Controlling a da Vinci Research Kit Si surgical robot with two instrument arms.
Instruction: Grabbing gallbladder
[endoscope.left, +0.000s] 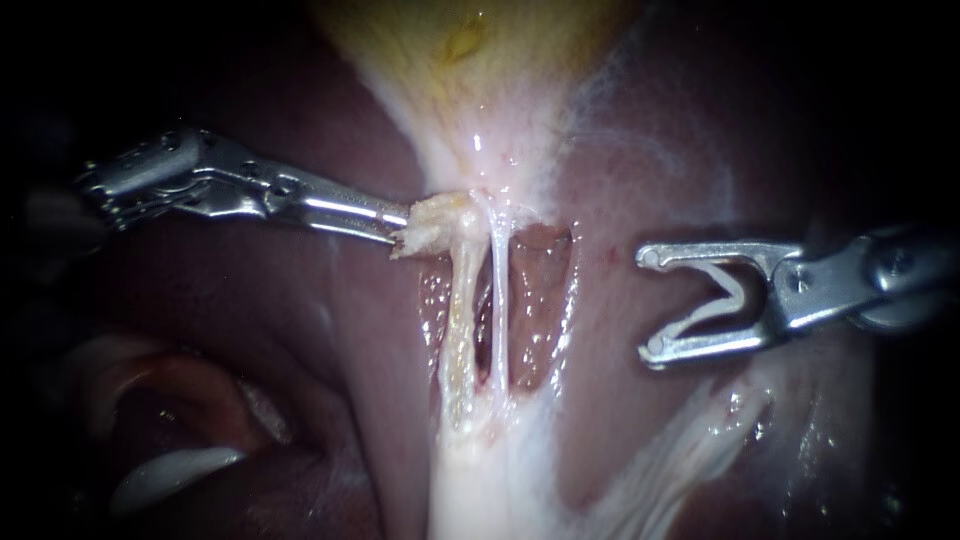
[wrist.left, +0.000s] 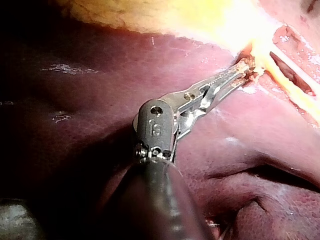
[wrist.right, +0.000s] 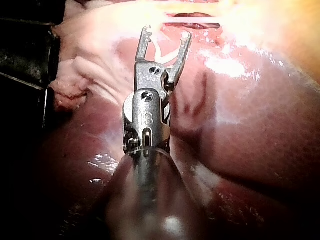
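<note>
- Left instrument (endoscope.left: 403, 230): jaws clamped together on a pale tuft (endoscope.left: 437, 220) at the narrow end of the gallbladder (endoscope.left: 470, 70), over the middle of the liver (endoscope.left: 330, 330).
- The gallbladder is yellowish. Its long axis runs up and down the endoscope view, with the wide end up and the narrow end pointing down.
- Below it, a thicker tube (endoscope.left: 458, 320) and a thin tube (endoscope.left: 498, 300) run side by side.
- Right instrument (endoscope.left: 650, 303): jaws apart, holding an open clip, beside the tubes and clear of them.
- The gallbladder's wide end is cut off.
- A pale V-shaped piece (endoscope.left: 735, 292) sits deep between the right jaws; it is the open clip.
</note>
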